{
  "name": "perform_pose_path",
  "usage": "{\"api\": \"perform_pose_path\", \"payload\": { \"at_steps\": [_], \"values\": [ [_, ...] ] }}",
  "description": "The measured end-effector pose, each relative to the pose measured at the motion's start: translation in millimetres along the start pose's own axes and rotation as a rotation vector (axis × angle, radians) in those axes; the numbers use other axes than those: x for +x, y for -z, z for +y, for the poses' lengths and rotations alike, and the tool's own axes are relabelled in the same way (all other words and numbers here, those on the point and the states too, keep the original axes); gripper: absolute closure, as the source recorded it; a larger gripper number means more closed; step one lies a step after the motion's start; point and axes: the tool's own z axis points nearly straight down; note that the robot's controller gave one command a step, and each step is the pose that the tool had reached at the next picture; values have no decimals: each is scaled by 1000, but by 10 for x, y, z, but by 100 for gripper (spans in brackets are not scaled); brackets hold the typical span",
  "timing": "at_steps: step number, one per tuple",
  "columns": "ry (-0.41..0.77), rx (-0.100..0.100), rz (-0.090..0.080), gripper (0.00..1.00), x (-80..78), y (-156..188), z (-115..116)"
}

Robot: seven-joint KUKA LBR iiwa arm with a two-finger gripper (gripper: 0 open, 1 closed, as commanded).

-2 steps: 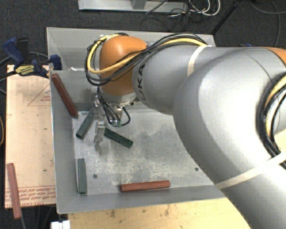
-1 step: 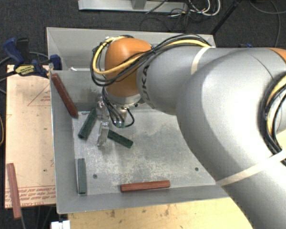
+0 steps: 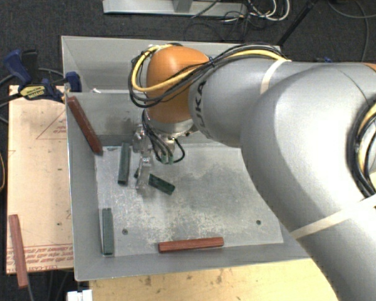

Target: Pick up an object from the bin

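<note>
Now, the small dark green block point(image 3: 161, 184) lies askew mid-floor in the bin point(image 3: 207, 209), just beside the gripper point(image 3: 142, 173), and you cannot tell whether that tool is spread or closed. Centre over the block before descending, and stay off the upright green bar point(image 3: 122, 165) on the other side.

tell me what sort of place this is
Most likely a robotics lab set up for grasping trials: a large grey robot arm reaches into a grey metal bin holding a few loose sticks, and cables trail over the dark floor behind it.
</note>
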Motion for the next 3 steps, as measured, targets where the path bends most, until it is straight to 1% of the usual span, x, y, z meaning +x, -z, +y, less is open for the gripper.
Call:
{"api": "perform_pose_path", "payload": {
  "at_steps": [1, 2, 3],
  "values": [
    [-147, 2, -1, 0, 292, 105, -569],
    [-144, 1, -2, 100, 293, 103, -552],
    [-84, -1, -11, 100, 448, 1364, -907]
  ]
}}
